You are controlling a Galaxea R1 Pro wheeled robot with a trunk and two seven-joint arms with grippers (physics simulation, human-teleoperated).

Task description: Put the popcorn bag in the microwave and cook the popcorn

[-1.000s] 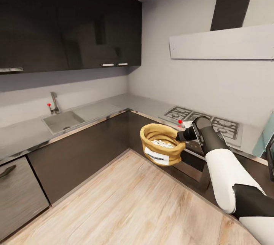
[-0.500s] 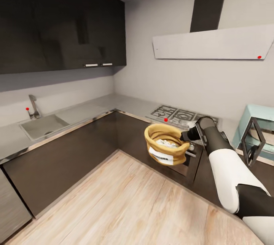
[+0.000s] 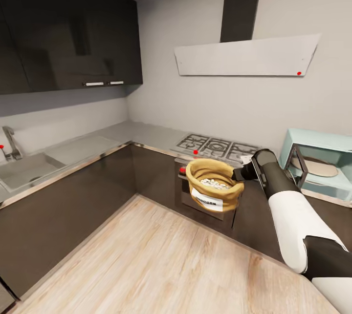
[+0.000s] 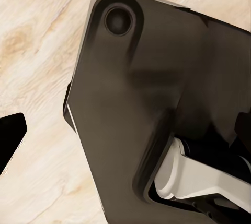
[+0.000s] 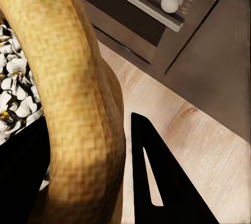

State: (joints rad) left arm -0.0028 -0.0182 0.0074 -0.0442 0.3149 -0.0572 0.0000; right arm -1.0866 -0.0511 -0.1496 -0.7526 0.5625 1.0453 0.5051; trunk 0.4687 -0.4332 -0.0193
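Head view: right gripper (image 3: pixel 238 174) clamped on the rolled rim of the bag (image 3: pixel 213 191), on the bag's right side. The bag hangs in the air, upright, mouth up, clear of any surface, over the wood floor (image 3: pixel 161 260) and in front of the oven (image 3: pixel 195 196). White label faces the near left. Popcorn (image 3: pixel 213 183) visible in the mouth as pale kernels.

Right arm (image 3: pixel 288 221) reaches from the near right toward the scene's centre; black forearm, white upper section.

Microwave (image 3: pixel 320 163) sits at the far right on the countertop (image 3: pixel 146 133), well to the right of the bag. Its door (image 3: pixel 297 164) stands open, swung to the left; a round plate shows inside. The hob (image 3: pixel 215 147) is set in the countertop between the corner and the microwave, just behind the bag. Hood (image 3: pixel 244 55) on the wall above the hob. Sink (image 3: pixel 24 170) and tap at the far left; dark upper cabinets (image 3: pixel 63 35) above.

Right wrist view: the bag's (image 5: pixel 78 93) burlap rim passes between the fingers, one dark finger (image 5: pixel 157 182) outside the sack, popcorn (image 5: pixel 15 88) inside. Oven (image 5: pixel 157 20) front with a white knob (image 5: pixel 171 2) beyond, above the floor.

Left wrist view: a dark robot body panel (image 4: pixel 146 109) over the floor (image 4: pixel 31 51); I cannot tell whether the left gripper is open or closed.
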